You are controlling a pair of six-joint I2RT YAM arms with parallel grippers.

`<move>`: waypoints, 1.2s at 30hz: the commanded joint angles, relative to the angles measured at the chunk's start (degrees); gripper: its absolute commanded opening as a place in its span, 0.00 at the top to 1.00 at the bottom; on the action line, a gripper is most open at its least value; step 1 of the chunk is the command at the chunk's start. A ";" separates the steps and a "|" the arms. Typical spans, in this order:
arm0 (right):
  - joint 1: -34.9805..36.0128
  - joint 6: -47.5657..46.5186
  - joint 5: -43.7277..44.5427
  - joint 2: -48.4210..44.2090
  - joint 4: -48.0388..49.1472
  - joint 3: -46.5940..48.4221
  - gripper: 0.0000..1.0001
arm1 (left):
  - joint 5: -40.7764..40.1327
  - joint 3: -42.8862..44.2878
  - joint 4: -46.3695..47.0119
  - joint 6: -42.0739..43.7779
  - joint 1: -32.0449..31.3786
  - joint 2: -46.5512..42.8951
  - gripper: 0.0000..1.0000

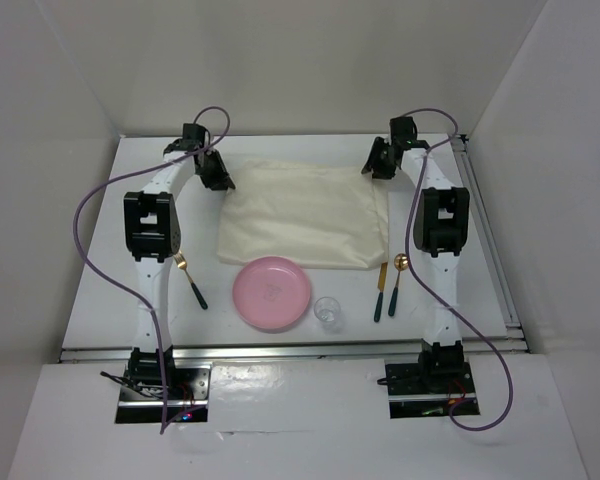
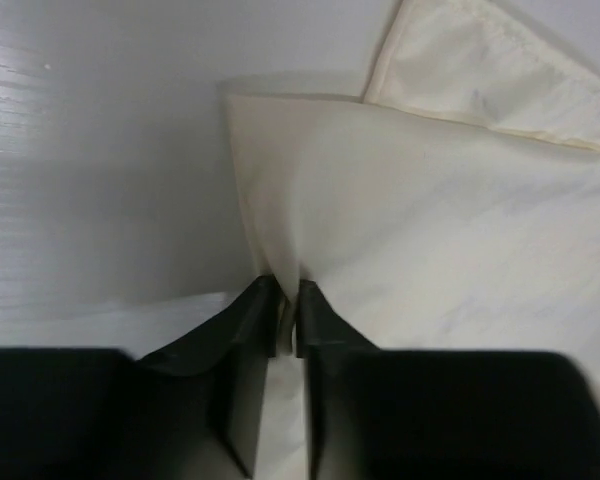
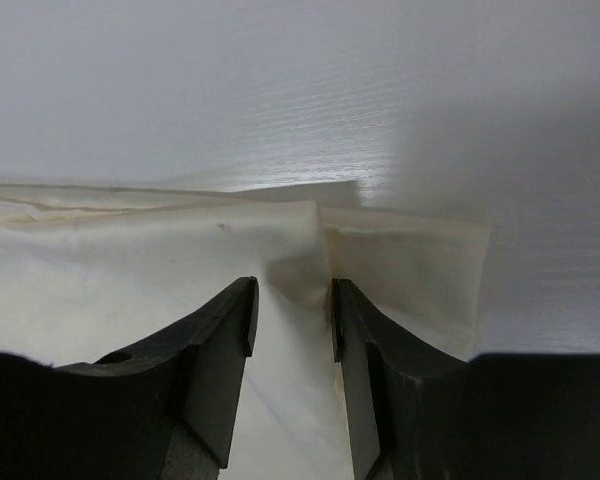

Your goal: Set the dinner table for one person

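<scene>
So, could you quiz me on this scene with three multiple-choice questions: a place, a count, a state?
1. Where is the clear drinking glass relative to the round pink plate? A) on it B) right of it C) left of it
2. How many gold-headed, dark-handled cutlery pieces lie on the white tabletop? A) two B) three C) five
3. What is the left pincer doing? A) hanging open over the plate B) pinching the edge of the cream rectangular cloth C) holding a spoon
1 B: the glass stands beside the plate's right rim. 2 B: one lies left of the plate, two right. 3 B: its fingers are closed on the fabric.
</scene>
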 commanded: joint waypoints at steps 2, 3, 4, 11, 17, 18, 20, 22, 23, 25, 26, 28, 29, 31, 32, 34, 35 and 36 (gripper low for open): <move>0.44 -0.45 -3.43 0.66 0.31 3.22 0.58 | 2.46 1.62 2.57 -1.10 -0.35 0.37 0.81; 0.44 -0.45 -3.43 0.66 0.83 3.22 0.72 | 2.46 1.62 2.57 -1.10 -0.35 -0.15 0.87; 0.44 -0.45 -3.95 0.66 0.83 3.22 0.83 | 2.46 1.62 2.57 -1.10 -0.35 -0.85 0.94; 0.44 -0.45 -6.33 -1.79 1.98 3.22 1.00 | 2.46 -0.57 4.41 -1.63 0.70 -6.20 1.00; 0.44 0.17 -4.32 -7.86 7.24 -3.17 1.00 | 4.74 -0.58 5.82 -1.63 0.71 -9.55 1.00; 0.44 0.17 -4.31 -8.74 7.77 -4.06 1.00 | 5.36 -0.58 6.34 -1.63 0.71 -9.56 1.00; 0.44 0.17 -3.09 -10.75 8.83 -5.30 1.00 | 5.97 -0.58 6.96 -1.63 0.71 -10.96 1.00; 0.44 0.17 -2.39 -11.81 8.83 -5.92 1.00 | 6.85 -0.58 6.96 -2.16 0.71 -11.57 1.00; 0.44 0.17 -2.38 -13.04 8.83 -6.79 1.00 | 6.86 -0.58 7.48 -2.16 0.71 -12.10 1.00; 0.44 0.70 -0.80 -14.27 9.88 -7.85 1.00 | 8.34 -0.58 8.19 -2.68 0.71 -12.63 1.00; -0.17 0.70 -0.80 -15.59 9.89 -9.07 1.00 | 8.35 -0.58 8.80 -2.69 0.71 -13.16 1.00; -0.69 1.31 0.69 -17.00 11.02 -10.57 1.00 | 9.67 -0.58 9.42 -3.21 0.71 -13.16 1.00; -0.70 1.31 1.22 -18.57 12.07 -12.58 1.00 | 10.54 0.03 10.03 -3.21 0.71 -13.16 1.00; -1.40 2.54 1.83 -21.56 13.40 -15.13 1.00 | 11.69 0.73 10.65 -3.74 0.71 -13.16 1.00; -1.40 2.54 1.84 -22.53 14.27 -17.93 1.00 | 11.69 0.74 11.44 -4.35 0.71 -13.16 1.00; -2.11 3.16 2.36 -24.03 16.21 -19.97 1.00 | 12.92 2.75 11.45 -4.36 0.71 -11.50 1.00; -2.72 3.16 2.37 -24.04 16.22 -20.59 1.00 | 12.92 3.81 11.45 -4.97 0.71 -10.54 1.00; -2.72 3.16 2.37 -24.73 16.22 -20.60 1.00 | 13.53 5.47 11.45 -4.97 0.71 -9.57 1.00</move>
